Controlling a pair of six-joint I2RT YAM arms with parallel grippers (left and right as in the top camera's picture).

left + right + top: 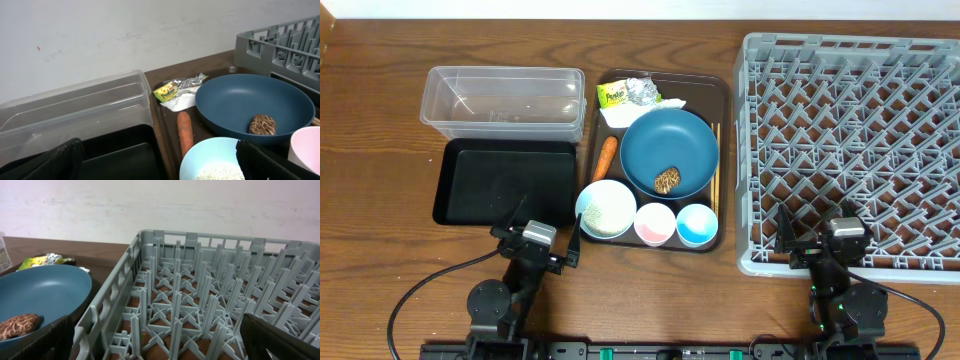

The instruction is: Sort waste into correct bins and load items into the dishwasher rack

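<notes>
- Overhead: the clear tub (500, 98) stands empty at the far left of the desk (380, 130). The black tray (505, 180) lies just in front of it, also empty.
- Overhead: the brown serving tray (708, 92) sits mid-desk. It carries the plate (660, 140) with the food lump (667, 180) on it, and the carrot (605, 158) lies left of the plate.
- Overhead: the wrapper (611, 95), foil (642, 92) and napkin (620, 115) are along its far edge. The chopsticks (716, 170) lie along its right side.
- Overhead: along the near edge are the bowl (584, 198) holding rice (605, 215), the pink cup (655, 223) and the blue cup (697, 224).
- Overhead: the rack (748, 150) fills the right side, with nothing loaded in it.
- Overhead: the left end effector (548, 216) is released, spread wide between the black tray and the bowl. The right end effector (817, 228) is released over the rack's near edge, and neither holds anything.
- Left wrist: 2 dark fingers (270, 162) frame the bottom corners, far apart. Between them show the tub, the carrot, the bowl of rice, and the plate with the lump.
- Right wrist: the rack's pegs fill the view, and the plate with the lump is at the left.
</notes>
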